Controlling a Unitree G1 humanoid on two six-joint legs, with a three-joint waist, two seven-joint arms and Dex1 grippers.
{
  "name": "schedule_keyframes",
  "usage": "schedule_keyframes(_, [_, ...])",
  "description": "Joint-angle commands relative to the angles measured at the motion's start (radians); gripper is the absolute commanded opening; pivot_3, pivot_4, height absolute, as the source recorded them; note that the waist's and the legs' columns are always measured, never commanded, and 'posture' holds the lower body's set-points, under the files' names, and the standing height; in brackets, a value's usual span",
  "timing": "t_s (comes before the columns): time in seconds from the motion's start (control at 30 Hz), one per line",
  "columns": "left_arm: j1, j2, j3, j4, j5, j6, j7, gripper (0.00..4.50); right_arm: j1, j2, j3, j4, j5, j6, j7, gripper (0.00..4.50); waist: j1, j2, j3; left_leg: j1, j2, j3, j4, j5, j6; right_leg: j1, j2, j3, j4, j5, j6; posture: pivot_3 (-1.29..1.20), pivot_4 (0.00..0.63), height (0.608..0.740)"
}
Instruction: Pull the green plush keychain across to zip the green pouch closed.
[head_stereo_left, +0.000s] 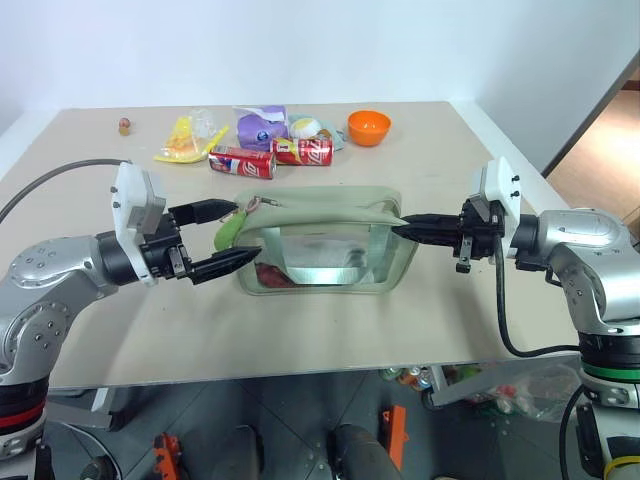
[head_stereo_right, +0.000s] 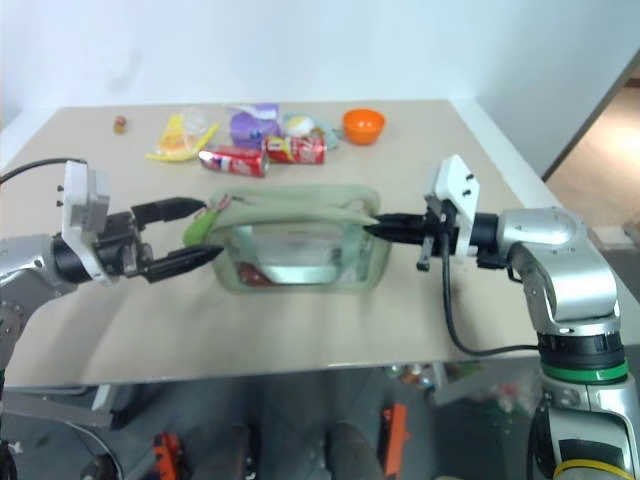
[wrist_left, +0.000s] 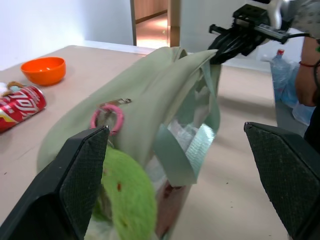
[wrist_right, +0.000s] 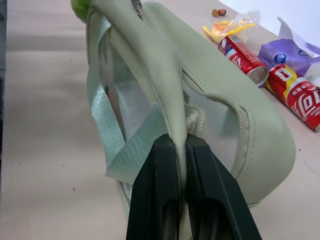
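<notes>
Green plush keychain (head_stereo_left: 229, 229) hung at green pouch's (head_stereo_left: 325, 240) left end between wide-open left gripper (head_stereo_left: 222, 237); right gripper (head_stereo_left: 412, 229) pinched far end, risked slipping under pull.

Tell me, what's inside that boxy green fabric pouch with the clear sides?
Through the sage-green fabric pouch's clear plastic window, something red lies at the bottom; glare and fabric hide the rest.

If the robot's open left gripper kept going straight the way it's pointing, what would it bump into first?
Probably the fuzzy lime-green plush keychain, hanging at the near end of the sage-green fabric pouch. The left gripper already has its open fingers either side of it, though depth is hard to judge.
</notes>
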Motion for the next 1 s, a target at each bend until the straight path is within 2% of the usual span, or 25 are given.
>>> schedule_keyframes(0.03, [-0.023, -0.010, 0.001, 0.006, 0.012, -0.031, -0.015, 4.50, 0.010, -0.006, -0.047, -0.046, 0.053, 0.040, -0.039, 0.01, 0.000, 0.000, 0.000, 0.000, 0.000, 0.000, 0.000, 0.000, 0.000, 0.000, 0.000, 0.000, 0.000, 0.000, 0.000, 0.00, 0.150, 0.740])
schedule_keyframes(0.1, [-0.025, -0.014, 0.000, 0.010, 0.016, -0.033, -0.020, 4.50, 0.016, -0.008, -0.048, -0.051, 0.071, 0.061, -0.050, 0.01, 0.000, 0.000, 0.000, -0.001, 0.000, 0.000, 0.000, 0.000, 0.000, 0.000, 0.000, 0.000, 0.000, 0.000, 0.000, 0.00, 0.150, 0.740])
schedule_keyframes(0.13, [-0.025, -0.016, -0.002, 0.012, 0.017, -0.035, -0.024, 4.50, 0.016, -0.001, -0.054, -0.052, 0.076, 0.052, -0.060, 0.57, 0.000, 0.000, 0.000, -0.001, 0.000, 0.000, 0.000, 0.000, 0.000, 0.000, 0.000, 0.000, 0.000, 0.000, 0.000, 0.00, 0.150, 0.740])
schedule_keyframes(0.2, [-0.026, -0.018, -0.003, 0.014, 0.019, -0.037, -0.029, 4.50, 0.017, 0.004, -0.060, -0.055, 0.082, 0.037, -0.072, 0.96, 0.000, 0.000, 0.000, -0.001, 0.000, 0.000, 0.000, 0.000, 0.000, 0.000, 0.000, 0.000, 0.000, 0.000, 0.000, 0.00, 0.150, 0.740])
schedule_keyframes(0.33, [-0.024, -0.018, -0.003, 0.010, 0.023, -0.038, -0.036, 4.50, 0.058, -0.012, -0.090, -0.090, 0.073, 0.004, -0.109, 2.33, 0.001, 0.000, 0.000, -0.001, 0.000, 0.000, 0.000, 0.000, 0.000, 0.000, 0.000, 0.000, 0.000, 0.000, 0.000, 0.00, 0.150, 0.740])
schedule_keyframes(0.5, [-0.018, -0.017, 0.004, -0.005, 0.020, -0.029, -0.032, 4.50, 0.137, -0.023, -0.137, -0.157, 0.124, 0.053, -0.142, 2.33, 0.002, 0.000, 0.000, -0.001, 0.000, 0.000, 0.000, 0.000, 0.000, 0.000, 0.000, 0.000, 0.000, -0.001, 0.001, 0.00, 0.150, 0.740])
schedule_keyframes(0.7, [-0.024, -0.019, 0.001, -0.004, 0.021, -0.026, -0.025, 4.50, 0.167, 0.008, -0.101, -0.151, 0.108, 0.028, -0.183, 2.33, 0.000, 0.000, 0.000, -0.001, 0.000, 0.000, 0.000, 0.000, 0.000, 0.000, 0.000, 0.000, 0.000, 0.000, 0.001, 0.00, 0.150, 0.740])
schedule_keyframes(0.8, [-0.035, -0.013, 0.012, 0.016, 0.015, -0.024, -0.030, 4.50, 0.159, 0.023, -0.085, -0.123, 0.100, 0.019, -0.196, 1.59, 0.001, 0.000, 0.000, -0.001, 0.000, 0.000, 0.000, 0.000, 0.000, 0.000, 0.000, 0.000, 0.000, 0.000, 0.001, 0.00, 0.150, 0.740])
schedule_keyframes(0.93, [-0.048, 0.001, 0.035, 0.069, 0.016, -0.019, -0.043, 4.50, 0.165, 0.029, -0.069, -0.109, 0.093, -0.003, -0.192, 0.20, 0.001, 0.000, 0.000, -0.001, 0.000, 0.000, 0.000, 0.000, 0.000, 0.000, 0.000, 0.000, 0.000, 0.000, 0.001, 0.00, 0.150, 0.740])
schedule_keyframes(1.0, [-0.050, 0.007, 0.043, 0.091, 0.020, -0.023, -0.052, 4.50, 0.169, 0.031, -0.067, -0.108, 0.092, -0.010, -0.193, 0.03, 0.001, 0.000, 0.000, -0.001, 0.000, 0.000, 0.000, 0.000, 0.000, 0.000, 0.000, 0.000, 0.000, 0.000, 0.001, 0.00, 0.150, 0.740])
